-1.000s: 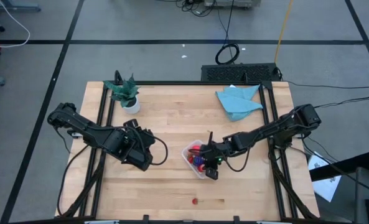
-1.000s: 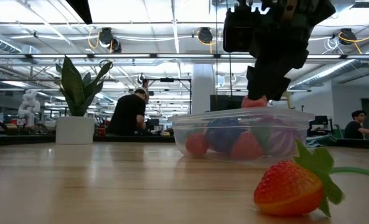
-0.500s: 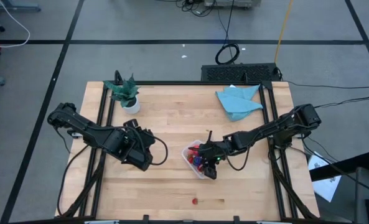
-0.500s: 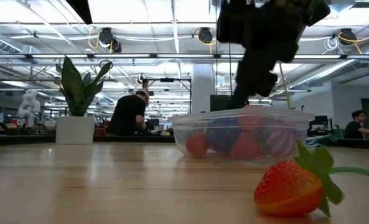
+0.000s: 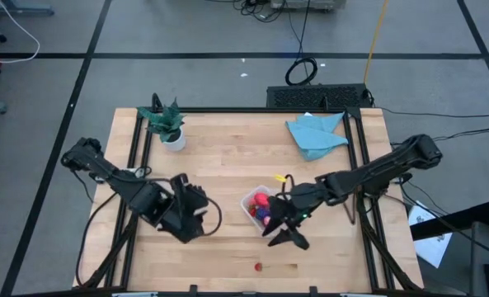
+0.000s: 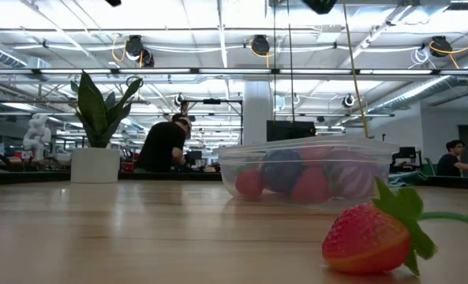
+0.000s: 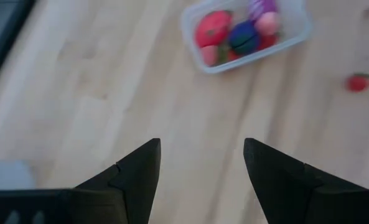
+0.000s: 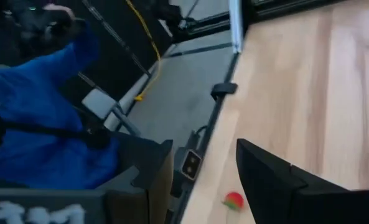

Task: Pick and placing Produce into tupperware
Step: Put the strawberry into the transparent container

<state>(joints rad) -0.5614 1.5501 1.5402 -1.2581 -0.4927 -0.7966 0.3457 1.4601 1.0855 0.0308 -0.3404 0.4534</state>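
The clear tub [image 5: 259, 209] stands on the table's middle, toward the near edge, with red, pink, dark purple and magenta fruits inside it. It also shows in the low view [image 6: 308, 169] and the left wrist view [image 7: 246, 31]. A red strawberry [image 5: 259, 266] lies alone on the wood near the near edge; it is close in the low view [image 6: 368, 237]. My right gripper [image 5: 285, 238] hangs open just right of the tub, above the table, with the strawberry [image 8: 234, 200] ahead of it. My left gripper [image 5: 195, 218] is open, left of the tub.
A potted green plant [image 5: 166, 124] stands at the far left corner and a blue cloth [image 5: 317, 134] lies at the far right. Black frame rails run along the table's left and right sides. Bare wood lies between the tub and the strawberry. People show in the room behind.
My right gripper has risen from over the tub, out of the low view's top, and swung toward the near edge. The pink piece seen at its fingertips now lies in the tub. My left gripper has moved a little toward the near edge.
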